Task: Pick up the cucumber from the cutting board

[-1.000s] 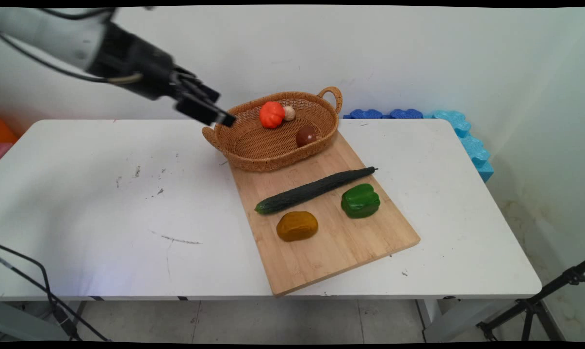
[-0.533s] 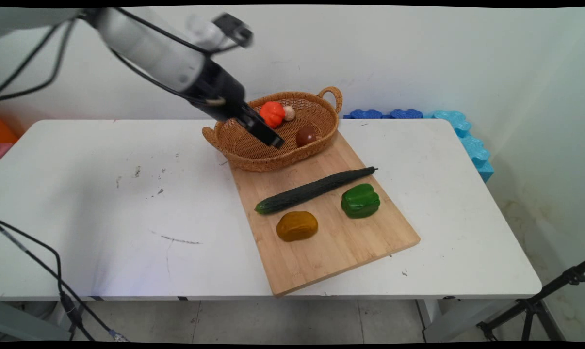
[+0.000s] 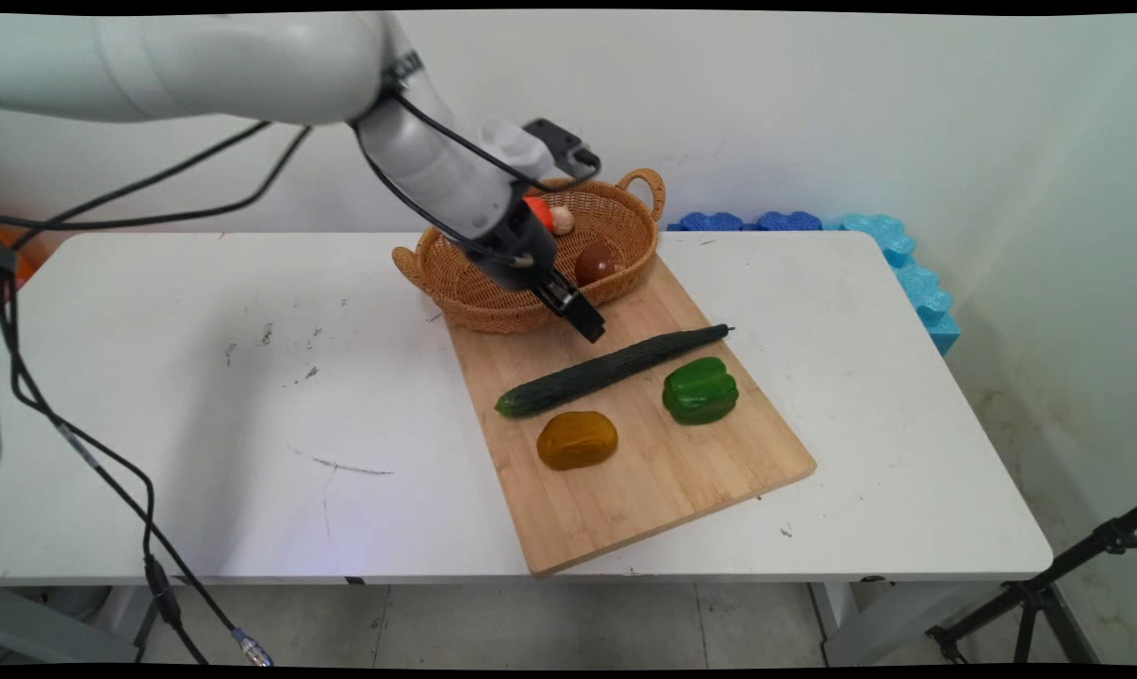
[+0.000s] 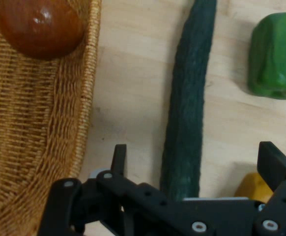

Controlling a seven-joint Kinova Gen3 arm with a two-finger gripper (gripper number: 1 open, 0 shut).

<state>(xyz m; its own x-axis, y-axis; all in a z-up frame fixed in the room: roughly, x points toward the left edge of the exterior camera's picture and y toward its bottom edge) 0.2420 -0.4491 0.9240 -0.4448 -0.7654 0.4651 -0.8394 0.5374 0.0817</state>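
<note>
Gripper point(image 3: 589, 325): you see it angled down over the near rim of the basket, above the cutting board. Its two fingers point(image 4: 118, 160) stand spread wide, with nothing between them. In the hand view point(image 4: 194, 160) the cucumber runs up through the gap between the fingers, but you cannot tell any contact.
Cucumber point(image 3: 611, 370): long and dark green, lying diagonally across the board, stem end toward the far right. It is the thing nearest the gripper point(image 4: 187, 113).
Green pepper point(image 3: 700, 389): on the board just beside the cucumber, on its near right side point(image 4: 275, 54).
Yellow-orange vegetable point(image 3: 578, 439): on the board, near the cucumber's blunt end. In the hand view you see only a corner of it behind the linkage point(image 4: 251, 187).
Basket point(image 3: 465, 283): woven wicker with two handles, resting on the far end of the board point(image 4: 30, 162). It holds a dark red-brown round item point(image 3: 595, 263) point(image 4: 40, 27), an orange-red item point(image 3: 540, 209) partly hidden by the arm, and a small beige item point(image 3: 562, 220).
Cutting board point(image 3: 663, 471): light wood, set at an angle on the white table point(image 3: 201, 396).
Behind the table: blue foam pieces point(image 3: 870, 245) lie along the wall at the far right.
</note>
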